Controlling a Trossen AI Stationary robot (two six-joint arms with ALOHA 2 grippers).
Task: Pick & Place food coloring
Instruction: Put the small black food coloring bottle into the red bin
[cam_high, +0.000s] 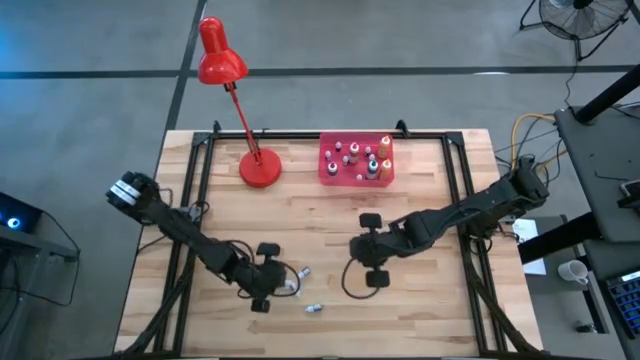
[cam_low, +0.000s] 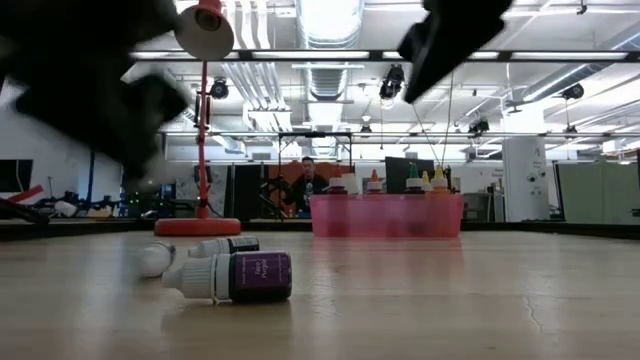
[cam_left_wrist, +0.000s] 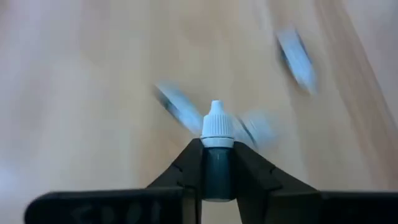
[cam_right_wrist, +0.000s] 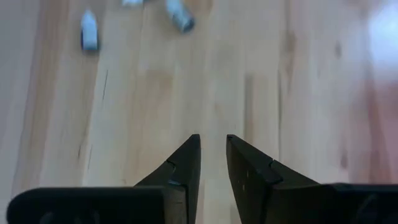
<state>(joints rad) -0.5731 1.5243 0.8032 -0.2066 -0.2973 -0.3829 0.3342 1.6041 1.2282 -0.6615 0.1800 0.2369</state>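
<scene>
The left gripper has its jaws closed on a small bottle, which stands nose-out between the fingers with only the white cap and a little of the dark body showing past the tips. In the high view this gripper sits low over the front of the table, left of centre. The grip looks to sit high on the bottle's body, so I judge the main risk to be the bottle swivelling or slipping out on the way across to the pink tray at the back of the table.

At least 2 more bottles lie loose on the wood just beside that gripper; the low view shows a purple-labelled one on its side with another behind it. A lift that swings sideways could knock these and send them rolling toward the table edge.

The tray already holds several upright bottles, packed near each other. Lowering a new one among them could topple its neighbours, or leave it leaning if it lands on a cap.

The right gripper hovers over bare wood near the middle of the table, jaws narrow and holding nothing. It lies close to the direct line from the left gripper to the tray, so the arms might brush. The red lamp stands left of the tray, another thing to clear.
</scene>
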